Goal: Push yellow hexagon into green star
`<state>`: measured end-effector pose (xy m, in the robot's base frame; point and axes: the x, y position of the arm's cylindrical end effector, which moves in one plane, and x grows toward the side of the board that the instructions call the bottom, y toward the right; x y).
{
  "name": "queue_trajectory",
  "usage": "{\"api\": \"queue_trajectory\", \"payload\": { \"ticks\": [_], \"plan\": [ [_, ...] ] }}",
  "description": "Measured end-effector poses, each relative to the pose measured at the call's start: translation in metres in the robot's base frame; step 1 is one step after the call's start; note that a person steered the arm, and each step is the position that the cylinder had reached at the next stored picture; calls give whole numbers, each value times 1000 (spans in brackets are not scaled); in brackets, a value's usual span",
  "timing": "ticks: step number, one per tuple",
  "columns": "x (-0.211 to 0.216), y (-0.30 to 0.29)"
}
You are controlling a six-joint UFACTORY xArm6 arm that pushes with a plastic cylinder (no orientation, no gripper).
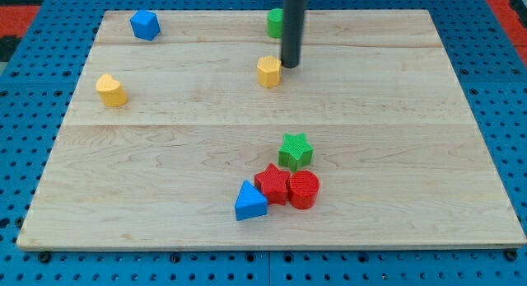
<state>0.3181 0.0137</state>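
My tip [290,66] just beside yellow hexagon plastic block [268,72], on its upper right; no fingers on rod. Green star block [296,150] well below hexagon, slightly right. Risk: off-centre push sends hexagon left, missing star.

Pretty open run down the middle of the table [165,146]: nothing sits between the yellow hexagon [268,72] and the green star [296,150]. My tip [290,67] is just beside the hexagon's upper right, with a green block [275,22] partly hidden behind the rod. Below the star it's crowded: red star [272,184], red cylinder [303,189] and blue triangle [250,201] bunched together.
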Motion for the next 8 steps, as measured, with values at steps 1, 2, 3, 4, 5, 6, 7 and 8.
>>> {"api": "queue_trajectory", "payload": {
  "ticks": [1, 2, 3, 4, 5, 6, 7, 8],
  "plan": [
    [-4, -39],
    [53, -41],
    [67, -38],
    [48, -21],
    [110, 2],
    [138, -27],
    [86, -2],
    [88, 33]
  ]
}}
